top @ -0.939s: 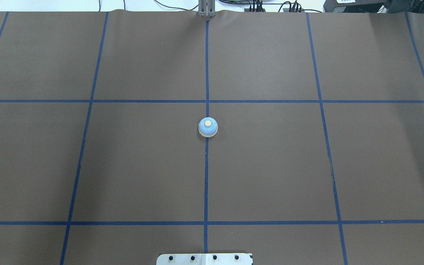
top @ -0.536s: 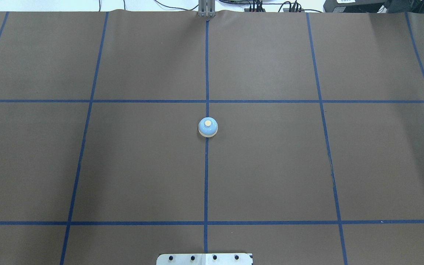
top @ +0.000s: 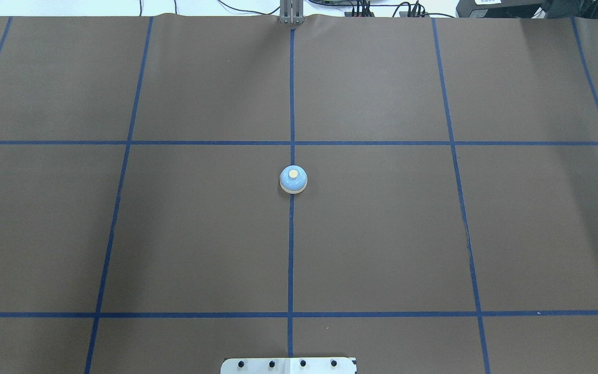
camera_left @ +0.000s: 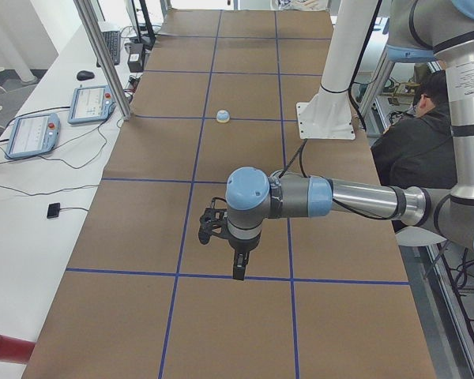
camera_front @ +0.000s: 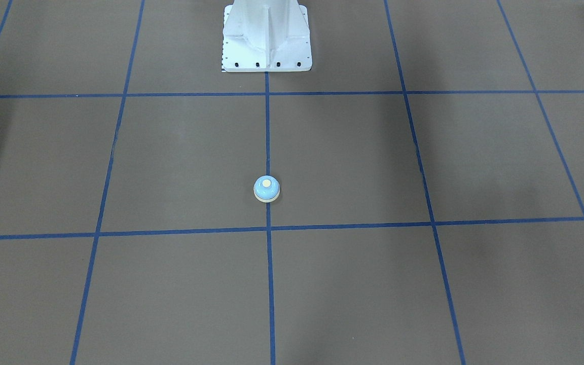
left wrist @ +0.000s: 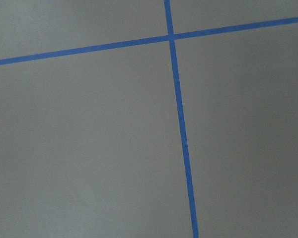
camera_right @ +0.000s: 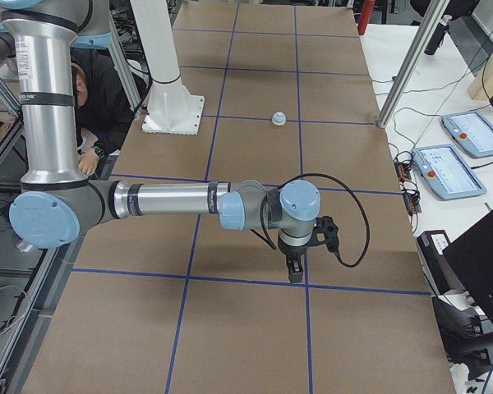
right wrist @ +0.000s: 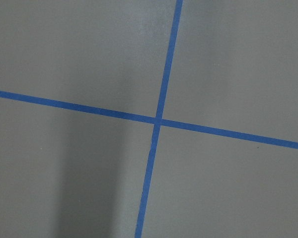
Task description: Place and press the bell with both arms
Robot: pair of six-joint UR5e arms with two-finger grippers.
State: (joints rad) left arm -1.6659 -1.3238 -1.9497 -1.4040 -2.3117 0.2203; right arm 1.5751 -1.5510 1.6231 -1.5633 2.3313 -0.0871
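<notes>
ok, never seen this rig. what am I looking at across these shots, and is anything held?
Two robot arms, the left arm and right arm, reach over a brown table taped into a blue grid; a white pedestal stands at its edge. Two cameras look down from opposite sides, two look along the table from its ends, two sit on the wrists and see only tape and table. One small blue bell stands on the centre line, untouched. Both arms are far from it. The left pincer and right pincer hold nothing visible; open or shut is unclear.
</notes>
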